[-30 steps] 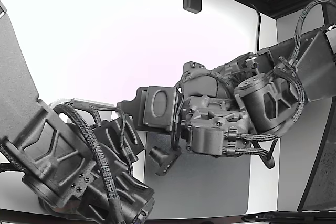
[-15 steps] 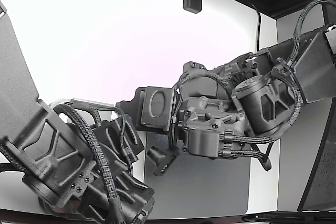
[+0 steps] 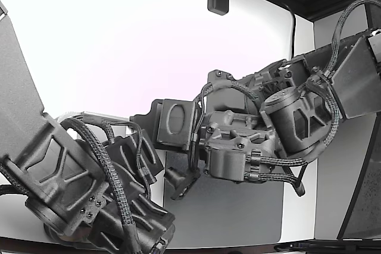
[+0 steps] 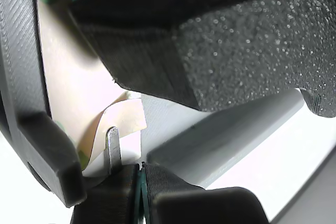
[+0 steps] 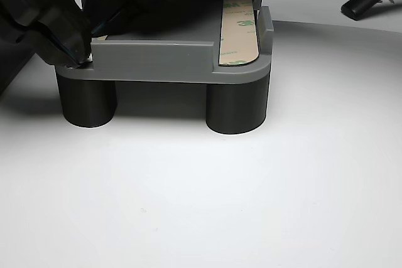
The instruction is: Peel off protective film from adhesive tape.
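A grey fixture point(image 5: 157, 61) on dark cylindrical feet stands on the white tabletop point(image 5: 201, 205). One strip of adhesive tape point(image 5: 239, 26) with its tan protective film lies in the slot at the other view's right. At the opposite corner, the claw point(image 5: 78, 51) is pinched narrow, apparently on the lifted, curling end of a second film point(image 4: 113, 121); the wrist view is too close to confirm the grip.

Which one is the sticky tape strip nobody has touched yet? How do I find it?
Find the grey block standing on round dark legs on the white table. Go to its end away from the black end effector, beside a raised lip. The tan strip lies flat there, with faint green print, unlike the grey plastic around it.
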`<act>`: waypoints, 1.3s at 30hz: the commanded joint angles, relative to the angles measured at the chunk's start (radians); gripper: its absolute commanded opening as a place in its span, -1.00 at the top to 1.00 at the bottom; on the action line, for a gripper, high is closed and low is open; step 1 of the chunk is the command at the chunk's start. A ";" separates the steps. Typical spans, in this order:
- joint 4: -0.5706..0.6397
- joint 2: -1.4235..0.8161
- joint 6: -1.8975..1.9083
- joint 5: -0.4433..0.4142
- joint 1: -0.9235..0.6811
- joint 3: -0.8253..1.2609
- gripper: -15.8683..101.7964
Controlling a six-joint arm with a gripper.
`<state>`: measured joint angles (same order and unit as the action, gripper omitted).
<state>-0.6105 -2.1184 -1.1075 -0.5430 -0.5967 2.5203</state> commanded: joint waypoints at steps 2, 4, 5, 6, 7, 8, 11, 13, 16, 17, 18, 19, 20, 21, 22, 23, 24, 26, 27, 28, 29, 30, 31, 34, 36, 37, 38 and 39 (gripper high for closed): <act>-0.011 -0.029 0.006 -0.002 0.006 -0.020 0.91; -0.018 -0.032 0.011 0.000 0.005 -0.020 0.91; -0.023 -0.035 0.012 0.000 0.003 -0.020 0.91; -0.028 -0.037 0.014 0.000 0.002 -0.020 0.91; -0.031 -0.037 0.017 0.000 0.002 -0.020 0.91; -0.034 -0.038 0.017 0.000 0.000 -0.020 0.91; -0.044 -0.038 0.023 -0.002 -0.005 -0.025 0.91; -0.052 -0.038 0.031 -0.002 -0.008 -0.029 0.91; -0.060 -0.038 0.040 -0.002 -0.012 -0.029 0.91; -0.063 -0.038 0.041 -0.002 -0.012 -0.029 0.91; -0.064 -0.038 0.043 -0.002 -0.012 -0.029 0.91; -0.066 -0.038 0.043 -0.002 -0.012 -0.029 0.91; -0.067 -0.040 0.043 -0.002 -0.012 -0.029 0.91; -0.071 -0.040 0.044 -0.002 -0.012 -0.029 0.91; -0.074 -0.041 0.046 -0.002 -0.012 -0.029 0.91; -0.077 -0.044 0.048 -0.002 -0.012 -0.028 0.91; -0.077 -0.046 0.049 -0.002 -0.012 -0.026 0.91; -0.077 -0.046 0.048 -0.003 -0.012 -0.026 0.91; -0.077 -0.046 0.046 -0.003 -0.012 -0.029 0.91; -0.077 -0.046 0.043 -0.005 -0.012 -0.032 0.91; -0.078 -0.046 0.037 -0.006 -0.012 -0.038 0.91; -0.078 -0.046 0.031 -0.009 -0.012 -0.043 0.91; -0.078 -0.046 0.023 -0.012 -0.012 -0.048 0.91; -0.101 -0.048 0.009 -0.011 -0.003 -0.074 0.91; -0.123 -0.049 0.009 -0.003 0.005 -0.094 0.91; -0.129 -0.051 0.008 0.002 0.009 -0.103 0.91; -0.141 -0.054 0.006 0.006 0.014 -0.115 0.91; -0.158 -0.057 0.006 0.008 0.017 -0.126 0.91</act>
<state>-0.7547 -2.1445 -1.0999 -0.5354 -0.5967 2.4375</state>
